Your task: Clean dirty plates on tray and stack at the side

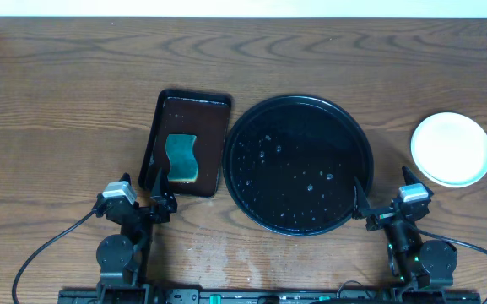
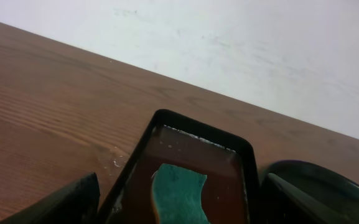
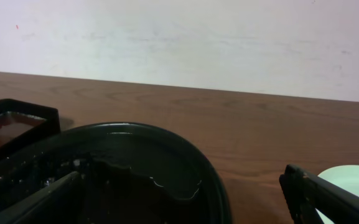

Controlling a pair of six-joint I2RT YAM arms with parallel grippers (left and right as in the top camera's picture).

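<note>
The large round black tray (image 1: 298, 165) sits mid-table, wet with droplets, and no plate is on it. It also shows in the right wrist view (image 3: 167, 155) and at the right edge of the left wrist view (image 2: 328, 180). The pale plates (image 1: 451, 149) sit off the tray at the right; from above I see only one round white top, so I cannot tell how many are stacked. An edge of them shows in the right wrist view (image 3: 353, 180). My left gripper (image 1: 160, 192) (image 2: 182, 186) is open and empty at the rectangular tray's near end. My right gripper (image 1: 384, 190) (image 3: 182, 208) is open and empty over the round tray's right rim.
A smaller rectangular dark tray (image 1: 209, 114) (image 2: 198, 134) lies left of the round tray and holds liquid and a green sponge (image 1: 181, 158) (image 2: 179, 196). The wooden table's far edge meets a pale wall.
</note>
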